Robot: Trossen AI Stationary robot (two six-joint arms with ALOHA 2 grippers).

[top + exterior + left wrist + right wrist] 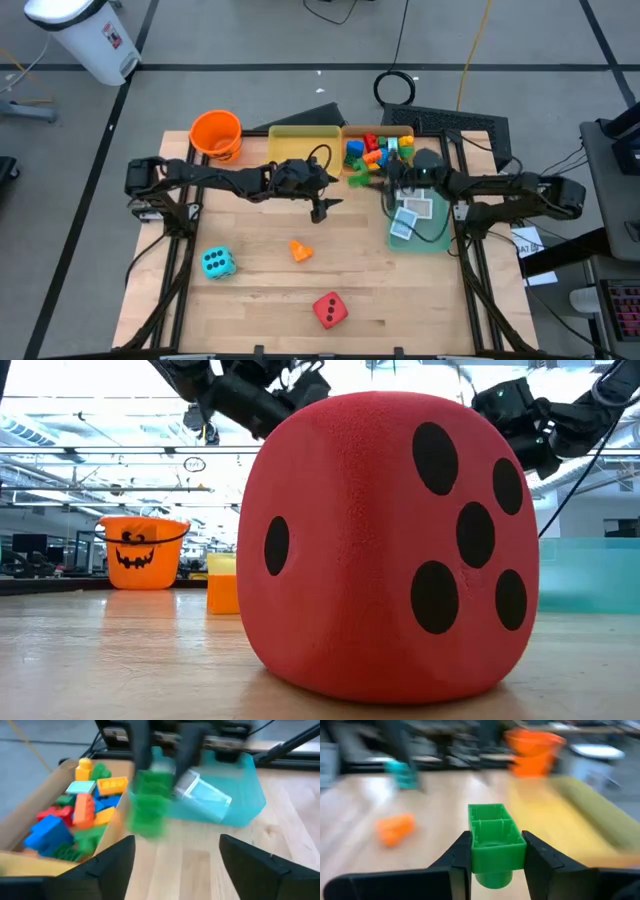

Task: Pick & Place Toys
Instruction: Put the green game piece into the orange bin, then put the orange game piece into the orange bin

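While the right gripper [492, 857] pinches a green plastic building brick [495, 840] near the tan tray of mixed bricks [375, 150], the left gripper [175, 865] hangs spread and empty mid-table. Left to go: 1 small orange brick [300, 251], the cyan soft die [217, 262], the red soft die [330, 309].

Green brick held over the table, seen from our left wrist

Past our left gripper [177, 862], its fingers spread apart and empty, the right gripper [165, 762] clamps a blurred green brick [149, 802] between a tray of mixed bricks [75, 817] and a teal tray [240, 795] carrying a white card [202, 795].
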